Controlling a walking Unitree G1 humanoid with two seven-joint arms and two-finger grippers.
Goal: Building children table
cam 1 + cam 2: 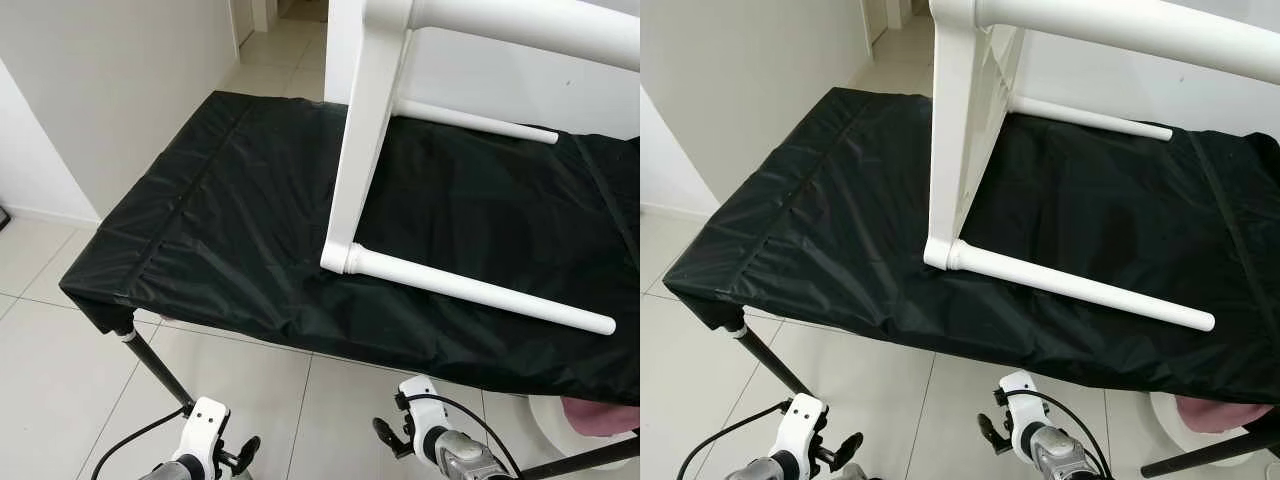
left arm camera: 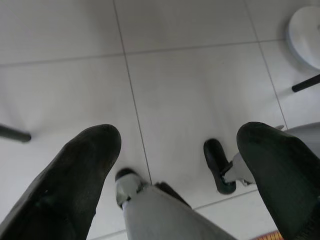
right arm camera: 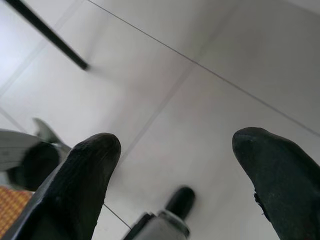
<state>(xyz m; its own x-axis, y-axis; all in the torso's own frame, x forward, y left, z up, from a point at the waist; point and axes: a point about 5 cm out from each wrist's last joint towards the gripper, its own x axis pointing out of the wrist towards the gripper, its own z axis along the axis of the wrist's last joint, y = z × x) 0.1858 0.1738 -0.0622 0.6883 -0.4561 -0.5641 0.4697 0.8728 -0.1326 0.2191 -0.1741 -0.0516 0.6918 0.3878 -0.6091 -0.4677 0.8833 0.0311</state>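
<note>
The white table (image 1: pixel 375 120) is lying tipped on its side on the black cover (image 1: pixel 230 210), its top edge running up out of the head views. Three legs are sticking out to the right: one is up in the air, the near leg (image 1: pixel 480 291) is resting along the cover close to the front edge, and the far leg (image 1: pixel 475 120) is lying further back (all look screwed into the frame, though the joints are hard to read). The cover is draping over a stand, with a black stand leg (image 1: pixel 155 365) slanting down to the tiled floor (image 1: pixel 60 380) at the near left corner.

Both arms are hanging low in front of the stand, well apart from the table. The left gripper (image 2: pixel 180 145) is pointing down at the floor with its fingers (image 2: pixel 75 175) spread wide, grasping nothing. The right gripper (image 3: pixel 175 145) is doing the same, fingers (image 3: pixel 85 180) splayed and empty. A white round base (image 1: pixel 570 430) is sitting on the floor at the near right, beneath the cover's edge.
</note>
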